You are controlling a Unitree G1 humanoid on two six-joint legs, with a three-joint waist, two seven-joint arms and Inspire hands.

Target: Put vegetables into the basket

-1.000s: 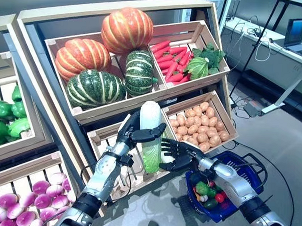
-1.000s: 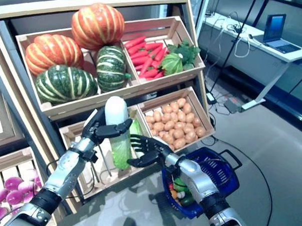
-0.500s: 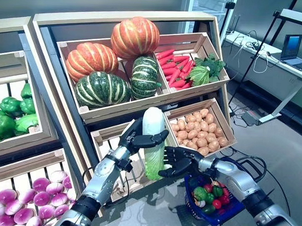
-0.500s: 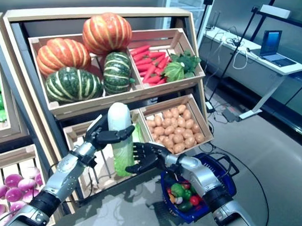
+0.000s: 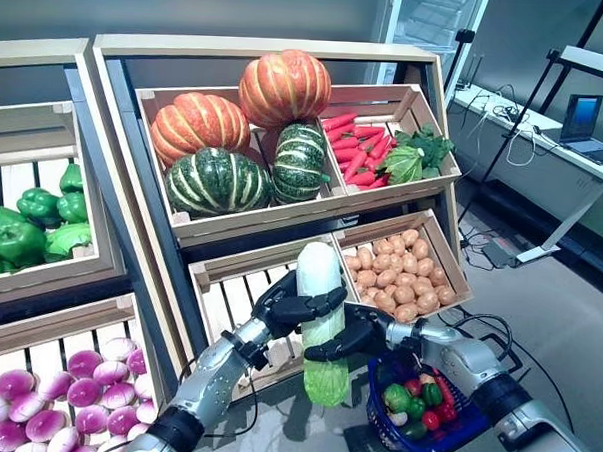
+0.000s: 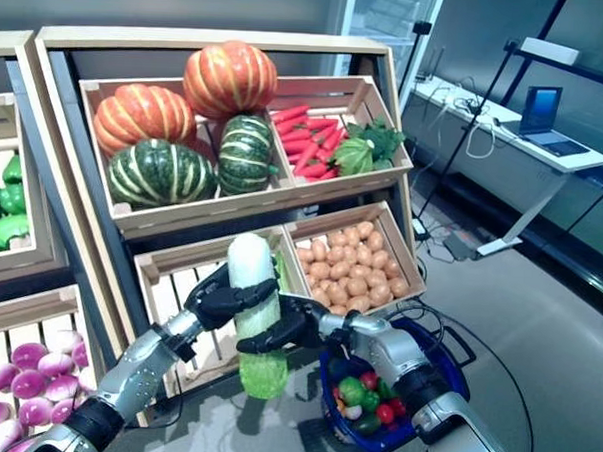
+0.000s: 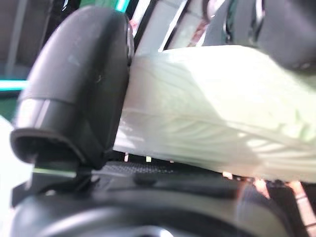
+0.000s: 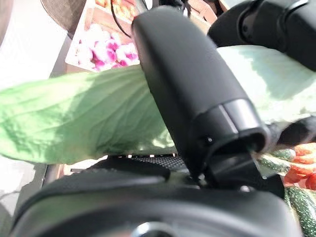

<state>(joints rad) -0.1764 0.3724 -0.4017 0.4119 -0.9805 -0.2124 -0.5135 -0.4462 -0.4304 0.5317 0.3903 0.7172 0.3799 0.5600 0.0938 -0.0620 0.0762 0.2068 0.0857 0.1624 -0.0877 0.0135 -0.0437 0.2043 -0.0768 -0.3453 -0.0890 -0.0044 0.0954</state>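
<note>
A long napa cabbage [image 5: 320, 275], white at the top and leafy green at the bottom, stands upright in the air in front of the stand's lower crates. My left hand [image 5: 281, 308] is curled round its white upper part; its thumb [image 7: 79, 84] presses on the cabbage in the left wrist view [image 7: 222, 108]. My right hand [image 5: 355, 333] is open round its middle from the other side; its thumb [image 8: 192, 89] lies across the green leaf [image 8: 74, 118]. The blue basket [image 5: 452, 440] stands on the floor just right of the cabbage, with small green and red vegetables [image 5: 414, 401] in it.
The wooden stand [image 5: 272, 220] with its sloping crates rises right behind the cabbage. A second stand [image 5: 49, 275] is at the left. A white desk [image 5: 555, 162] with a laptop stands at the far right, with grey floor [image 5: 558, 307] between.
My right hand has moved in, still open, round the cabbage's middle. Both hands have moved a little way at about the same height. The camera has also shifted.
</note>
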